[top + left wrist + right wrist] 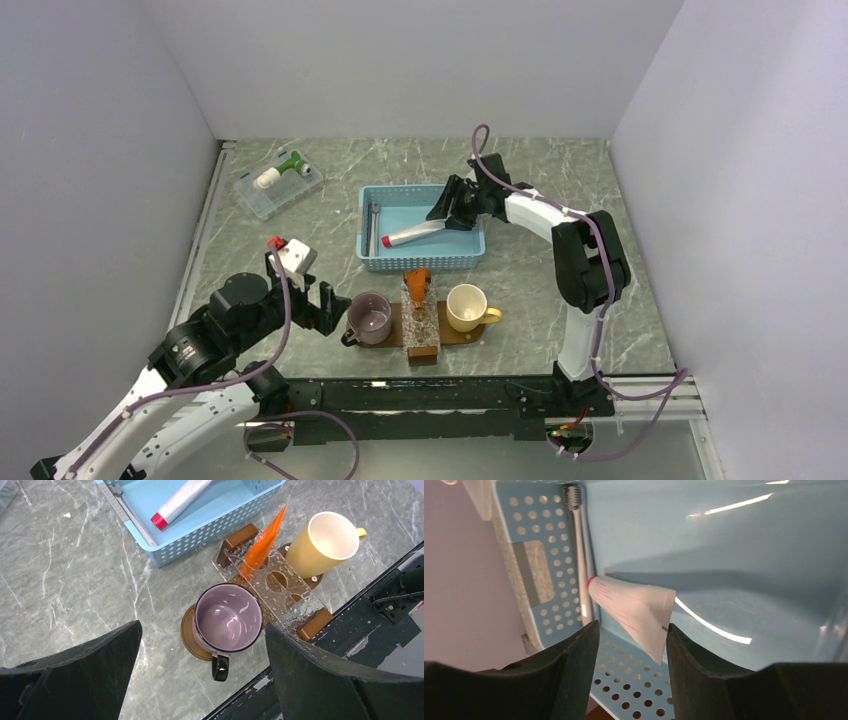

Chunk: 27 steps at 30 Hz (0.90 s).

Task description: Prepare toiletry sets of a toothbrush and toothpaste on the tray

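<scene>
The toothpaste [262,547] stood in the clear holder [280,590] on the tray [187,637] just ahead of the left gripper [202,625], its fingers spread wide, but the toothbrush [578,555] lay unplaced in the blue basket [539,510] beyond the right gripper [631,627], whose parted fingers flanked the flat end of a white tube [634,610].

We find bare worktop [330,215] left of the blue basket [421,262] at upper centre; below, a purple mug [370,318], clear rack [421,322] and yellow mug [467,306] crowd the tray [186,632].
</scene>
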Motion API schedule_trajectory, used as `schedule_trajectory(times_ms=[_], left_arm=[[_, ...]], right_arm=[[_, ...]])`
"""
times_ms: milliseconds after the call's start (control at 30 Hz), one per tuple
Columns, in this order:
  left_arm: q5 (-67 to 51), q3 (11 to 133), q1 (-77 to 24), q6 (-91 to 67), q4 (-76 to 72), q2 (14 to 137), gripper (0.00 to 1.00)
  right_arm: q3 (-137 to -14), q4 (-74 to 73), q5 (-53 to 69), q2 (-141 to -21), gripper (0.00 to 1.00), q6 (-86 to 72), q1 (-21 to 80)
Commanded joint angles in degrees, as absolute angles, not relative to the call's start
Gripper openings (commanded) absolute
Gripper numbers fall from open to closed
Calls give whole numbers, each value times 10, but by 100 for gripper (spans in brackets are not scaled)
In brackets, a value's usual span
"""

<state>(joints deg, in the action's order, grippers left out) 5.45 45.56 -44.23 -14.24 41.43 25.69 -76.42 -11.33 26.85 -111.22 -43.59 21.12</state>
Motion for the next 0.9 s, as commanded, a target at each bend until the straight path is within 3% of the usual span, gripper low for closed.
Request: schedule_trajectory(times_ms=[0,333,867], left_arm=[[61,459,-441,-142,398,273,99],[86,524,-441,-176,395,359,99],[118,762,-432,-229,439,698,99]], right_arm=[[-794,-170,202,-1059,55,-387,208],[-798,-247,89,-954,58,-322,208],[-650,-286,36,-677,59,-260,211]])
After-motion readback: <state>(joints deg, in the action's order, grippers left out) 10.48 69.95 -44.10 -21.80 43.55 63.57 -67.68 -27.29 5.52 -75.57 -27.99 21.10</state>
